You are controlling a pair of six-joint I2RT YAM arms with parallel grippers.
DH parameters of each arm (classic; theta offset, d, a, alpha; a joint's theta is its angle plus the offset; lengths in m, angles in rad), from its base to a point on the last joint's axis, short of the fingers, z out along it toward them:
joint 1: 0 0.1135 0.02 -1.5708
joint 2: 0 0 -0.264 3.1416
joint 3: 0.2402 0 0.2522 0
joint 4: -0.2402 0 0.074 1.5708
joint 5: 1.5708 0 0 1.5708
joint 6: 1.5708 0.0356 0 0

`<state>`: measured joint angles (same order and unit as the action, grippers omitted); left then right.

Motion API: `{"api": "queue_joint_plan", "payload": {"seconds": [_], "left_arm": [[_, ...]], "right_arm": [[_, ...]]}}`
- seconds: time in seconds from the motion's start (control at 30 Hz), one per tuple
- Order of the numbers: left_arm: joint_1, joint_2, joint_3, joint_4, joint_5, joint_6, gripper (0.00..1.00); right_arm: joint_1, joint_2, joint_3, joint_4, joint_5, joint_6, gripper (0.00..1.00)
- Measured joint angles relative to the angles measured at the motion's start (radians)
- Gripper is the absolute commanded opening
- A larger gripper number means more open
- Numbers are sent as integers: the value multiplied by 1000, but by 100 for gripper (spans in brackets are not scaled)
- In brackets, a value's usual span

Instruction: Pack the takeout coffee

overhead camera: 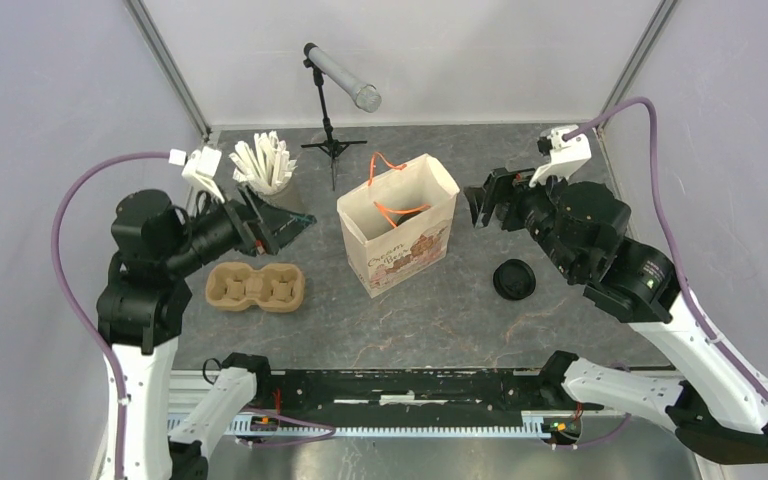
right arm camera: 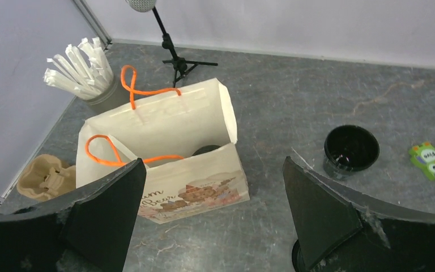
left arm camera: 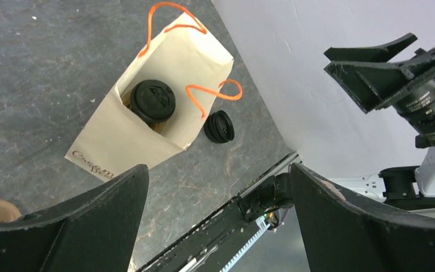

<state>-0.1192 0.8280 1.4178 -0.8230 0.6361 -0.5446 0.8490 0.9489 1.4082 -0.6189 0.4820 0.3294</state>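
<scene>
Left jaws, right jaws wide apart, empty.

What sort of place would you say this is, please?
Most likely a robotics lab test cell: two robot arms bolted to a grey table, plain pale walls enclosing it, and a microphone on a stand.

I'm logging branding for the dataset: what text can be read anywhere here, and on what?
"Cream Bear", cursive, partly hidden, so likely: front of the paper bag.
White print on a robot arm's black wrist: too small to read.
Embossing on the takeout coffee lid, inside the bag: unreadable.
</scene>
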Motion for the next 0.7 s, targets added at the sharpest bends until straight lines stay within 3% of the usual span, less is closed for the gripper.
{"api": "queue_joint_plan", "payload": {"seconds": [0.3,0.7], "left_arm": [[0,-105,-90,-8,-82,0,100],[0,-117,-122,-13,-137,0,100]], "right_arm": [[0,-73,-118,-30,27,92,98],[0,-78,-163,-19,16,117,98]]}}
